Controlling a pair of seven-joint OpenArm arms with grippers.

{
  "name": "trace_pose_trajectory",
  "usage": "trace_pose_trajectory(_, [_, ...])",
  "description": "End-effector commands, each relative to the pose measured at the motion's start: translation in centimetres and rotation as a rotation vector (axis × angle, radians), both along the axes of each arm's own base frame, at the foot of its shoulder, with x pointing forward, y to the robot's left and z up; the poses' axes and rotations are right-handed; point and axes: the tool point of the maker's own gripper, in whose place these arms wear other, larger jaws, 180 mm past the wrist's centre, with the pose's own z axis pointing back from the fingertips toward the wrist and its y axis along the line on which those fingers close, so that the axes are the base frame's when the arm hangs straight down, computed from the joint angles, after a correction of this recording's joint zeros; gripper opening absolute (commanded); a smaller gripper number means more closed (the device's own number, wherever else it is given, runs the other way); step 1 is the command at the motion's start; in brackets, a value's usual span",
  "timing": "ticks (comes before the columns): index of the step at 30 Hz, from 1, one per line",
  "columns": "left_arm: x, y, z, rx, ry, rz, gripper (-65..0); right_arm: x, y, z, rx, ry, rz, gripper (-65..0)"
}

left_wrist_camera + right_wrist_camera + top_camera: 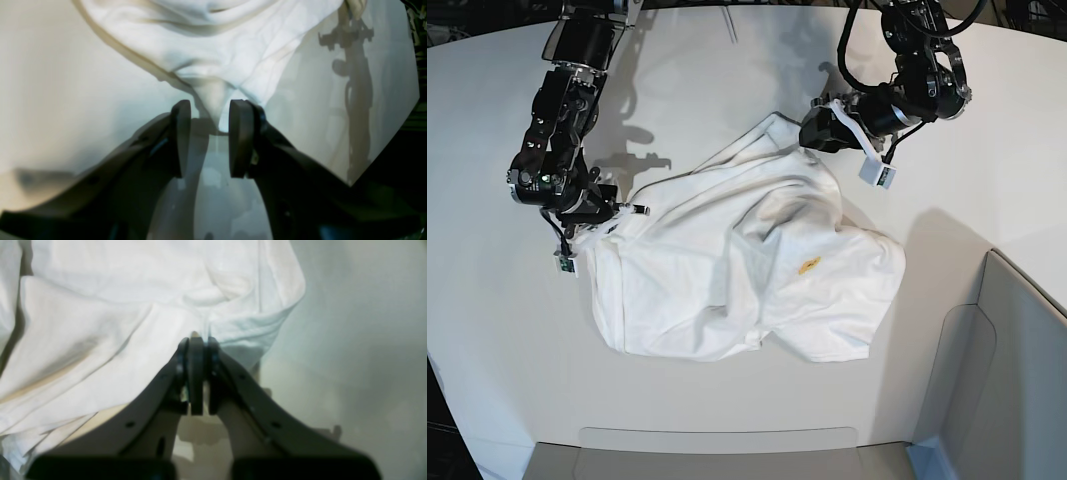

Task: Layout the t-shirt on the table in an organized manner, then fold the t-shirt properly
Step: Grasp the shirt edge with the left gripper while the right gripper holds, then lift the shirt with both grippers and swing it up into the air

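On the bench (727, 420) the t-shirt (747, 270) lay crumpled, unfolded, right jaws clamped on its edge, left jaws apart around a corner.

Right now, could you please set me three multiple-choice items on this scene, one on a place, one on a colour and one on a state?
1. Where does the t-shirt lie?
A. On the table
B. In the grey bin-like panels
C. Hanging clear of everything

2. What colour is the small mark on the shirt?
A. Green
B. Orange
C. Purple

3. How do the right gripper's jaws stand?
A. Wide apart
B. Pressed together on cloth
C. Out of view

Answers:
1. A: the base view shows the shirt crumpled on the white tabletop.
2. B: the mark shows orange in the base view.
3. B: the right wrist view shows the jaws together with the shirt's edge at their tips.
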Motion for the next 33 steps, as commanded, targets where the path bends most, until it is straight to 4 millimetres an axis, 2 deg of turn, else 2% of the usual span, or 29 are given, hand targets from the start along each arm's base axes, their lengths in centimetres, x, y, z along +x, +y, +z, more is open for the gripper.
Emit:
trace_pose_trajectory(1, [0.6,-0.8,0.9,-0.026,-0.039,-0.008,-45.9,1.1,-0.1,1.5,-0.005,-0.056,0.002,-65.0])
trace_pose_trajectory(5, [0.6,-0.9,0.7,-0.011,-0.034,-0.014,-45.9,1.0,-0.1,1.5,-0.005,-0.056,0.002,-65.0])
trace_pose_trajectory(10, [1.4,-1.6,-0.3,0.109,-0.025,-0.056,-45.9,1.0,-0.1,1.5,-0.006,-0.055,0.002,-65.0])
trace_pose_trajectory(18, [2.1,-1.7,0.0,0.121,-0.057,-0.047,-46.2,0.7,-0.1,2.4,-0.019,-0.083,0.005,-65.0])
trace_pose_trajectory(20, [2.1,-1.8,0.0,0.12,-0.057,-0.05,-49.1,0.5,-0.1,2.2,-0.02,-0.078,0.005,-65.0])
trace_pose_trajectory(24, [2.1,-1.6,0.0,0.123,-0.057,-0.043,-65.0,0.3,-0.1,2.1,-0.02,-0.074,0.005,-65.0])
trace_pose_trajectory(27, [2.7,-1.5,0.1,0.125,-0.062,-0.046,-65.0,0.3,-0.1,2.0,-0.019,-0.071,0.005,-65.0])
trace_pose_trajectory(30, [3.8,0.7,0.3,0.174,-0.069,0.003,-65.0,0.2,-0.1,2.0,-0.02,-0.072,0.005,-65.0])
trace_pose_trajectory(33, [5.9,4.9,1.3,0.228,-0.1,0.119,-65.0,0.5,-0.4,2.3,-0.027,-0.082,0.008,-65.0])
